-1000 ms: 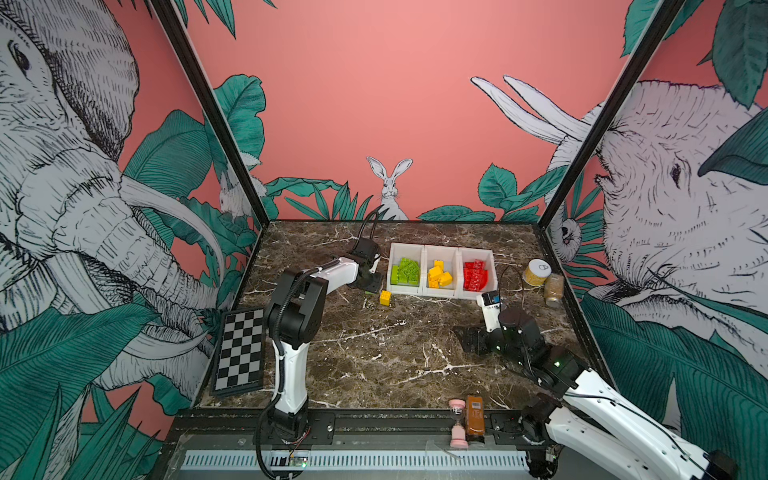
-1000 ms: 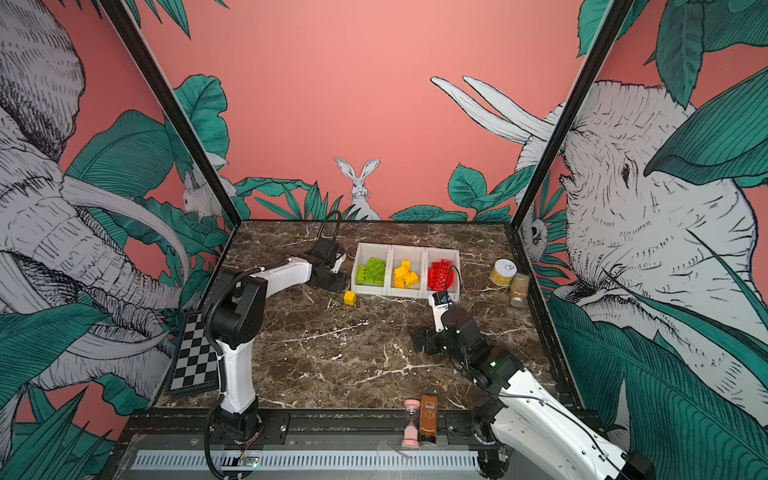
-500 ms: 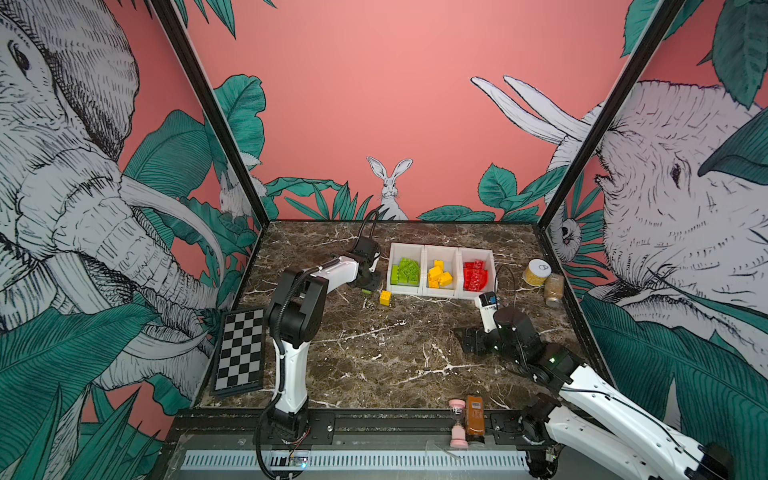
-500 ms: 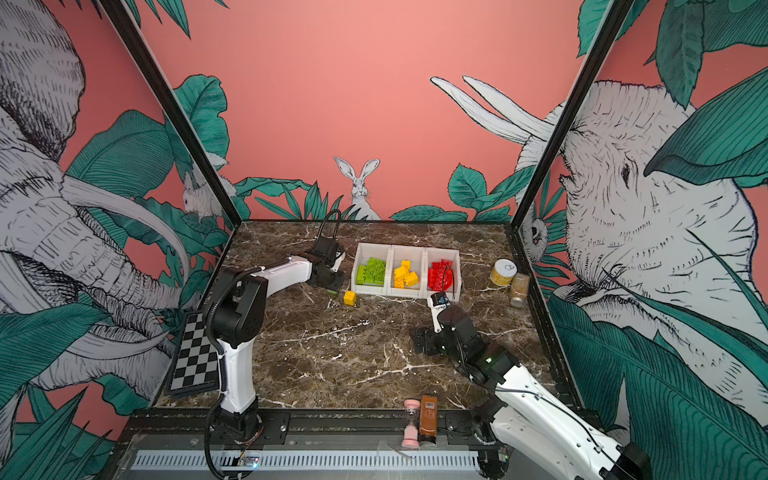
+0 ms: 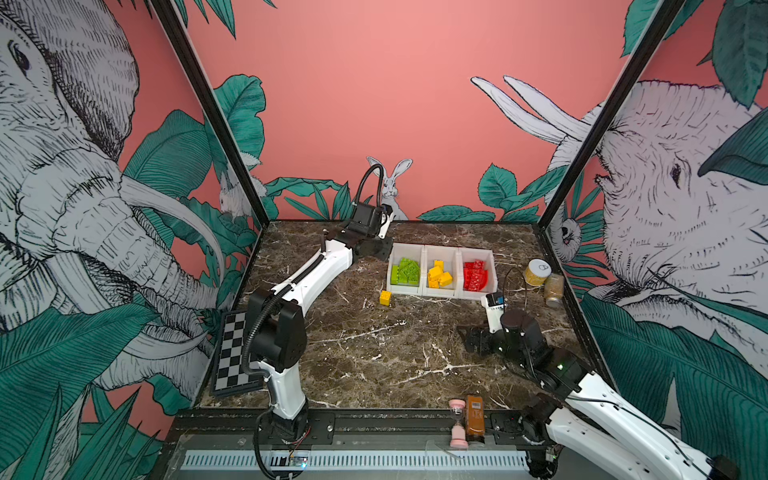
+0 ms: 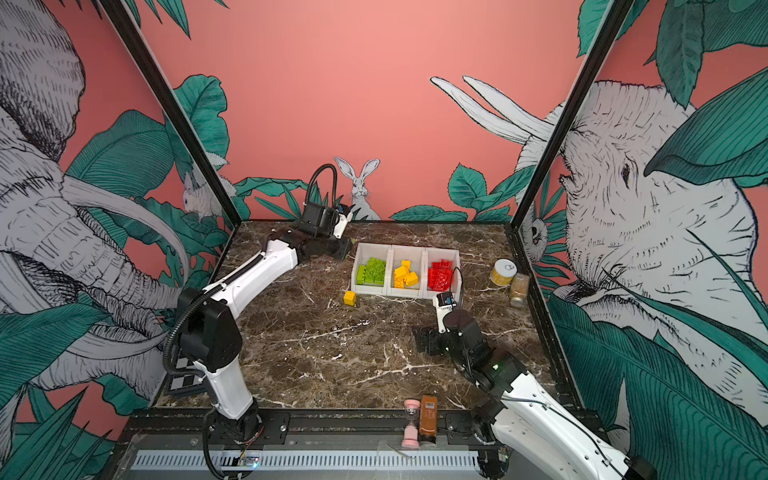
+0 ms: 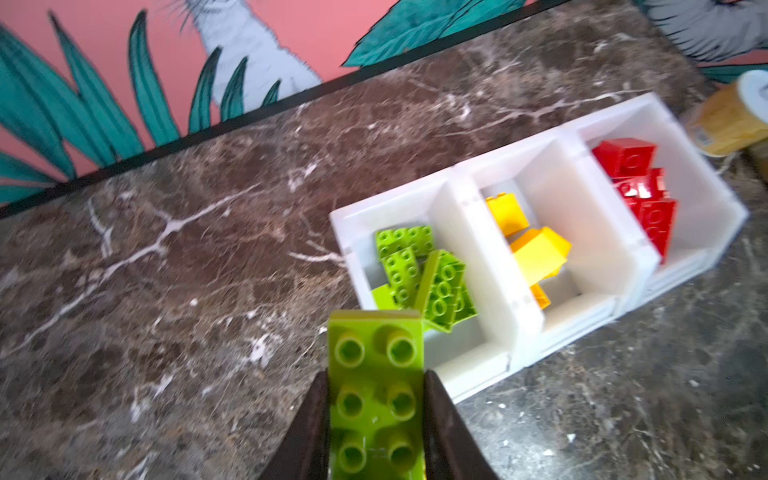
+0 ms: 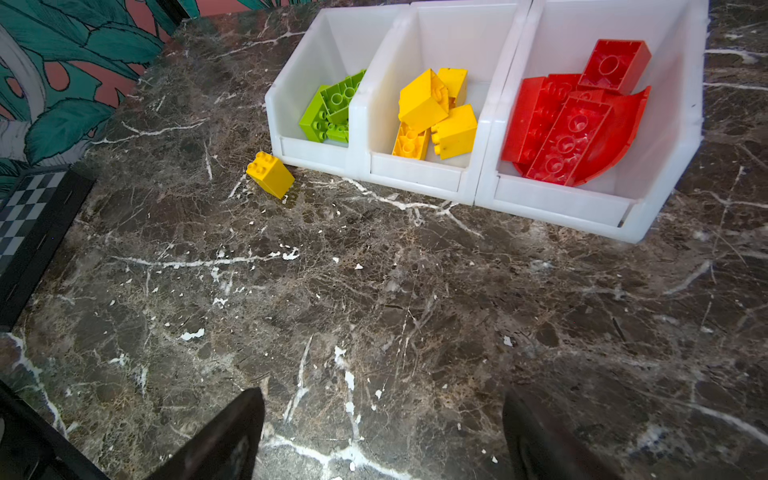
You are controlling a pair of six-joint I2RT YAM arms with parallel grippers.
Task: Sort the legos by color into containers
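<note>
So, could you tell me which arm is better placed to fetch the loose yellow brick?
Probably right: the right pincer is open and empty, facing the yellow studded plastic brick; the left pincer is shut on a lime green brick.

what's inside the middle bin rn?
Only yellow bricks, at least four, piled loosely in the middle bin. No green or red shows there. Whatever lies under the pile is covered, and the near wall hides part of the floor.

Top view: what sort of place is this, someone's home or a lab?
Likely a robot test booth, not a home: a left arm and right arm mounted on a rail at a marble table, mural panels walling it in, and bins of sorted legos.
</note>
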